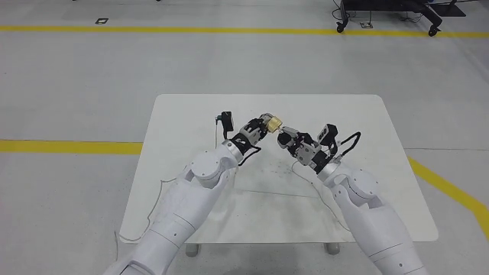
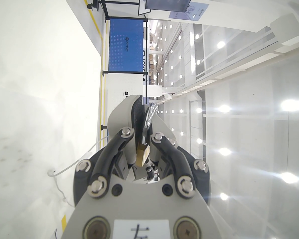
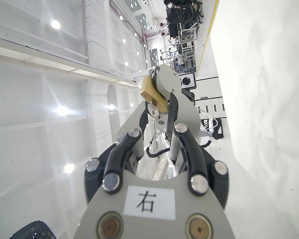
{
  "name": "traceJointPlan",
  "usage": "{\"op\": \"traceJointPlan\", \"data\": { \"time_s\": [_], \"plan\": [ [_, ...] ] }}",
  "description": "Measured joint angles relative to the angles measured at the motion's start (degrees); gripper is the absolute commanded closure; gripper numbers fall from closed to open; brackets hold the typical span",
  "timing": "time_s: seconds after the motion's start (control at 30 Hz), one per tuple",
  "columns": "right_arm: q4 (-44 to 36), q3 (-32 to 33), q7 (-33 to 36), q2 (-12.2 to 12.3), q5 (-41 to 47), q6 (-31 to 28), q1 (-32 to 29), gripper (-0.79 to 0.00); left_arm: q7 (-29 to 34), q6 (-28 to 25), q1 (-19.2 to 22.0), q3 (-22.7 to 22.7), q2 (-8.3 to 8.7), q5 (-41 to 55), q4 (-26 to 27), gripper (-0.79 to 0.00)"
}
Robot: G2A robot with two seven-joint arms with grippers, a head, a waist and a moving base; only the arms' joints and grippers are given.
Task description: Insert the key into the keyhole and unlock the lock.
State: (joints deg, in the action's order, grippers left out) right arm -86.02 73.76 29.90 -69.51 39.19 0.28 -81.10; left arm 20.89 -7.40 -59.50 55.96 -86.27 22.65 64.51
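Here our left gripper point(image 1: 262, 127) clamps the brass padlock point(image 1: 273, 124), and our right gripper point(image 1: 285, 137) apparently closes around the key point(image 3: 153, 111); slight misalignment could jam or drop it.

Brass lock point(image 1: 273, 124) held aloft, silver key point(image 3: 153, 111) seemingly at its keyhole.

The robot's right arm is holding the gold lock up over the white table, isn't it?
No, it's the left arm. The left end effector holds the gold lock over the white table. The left wrist view shows the lock pinched between its fingers.
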Motion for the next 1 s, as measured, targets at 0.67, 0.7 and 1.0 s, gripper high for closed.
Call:
{"op": "traceJointPlan", "data": {
  "time_s": [0.67, 0.7, 1.0],
  "plan": [
    [4.8, 1.7, 6.0, -0.7, 19.3, 11.2, 1.8, 0.0, 2.0, -6.4, -0.5, -0.7, 0.44, -10.6, 1.5, 0.0],
    [5.3, 1.7, 6.6, -0.8, 20.4, 12.0, 2.0, 0.0, 1.7, -6.6, -0.6, -0.6, 0.45, -11.1, 1.6, 0.0],
    [9.0, 2.1, 10.8, -1.1, 27.5, 16.1, 3.7, 0.0, 1.5, -9.1, -1.1, 1.1, 0.92, -13.3, 1.3, 0.0]
  ]
}}
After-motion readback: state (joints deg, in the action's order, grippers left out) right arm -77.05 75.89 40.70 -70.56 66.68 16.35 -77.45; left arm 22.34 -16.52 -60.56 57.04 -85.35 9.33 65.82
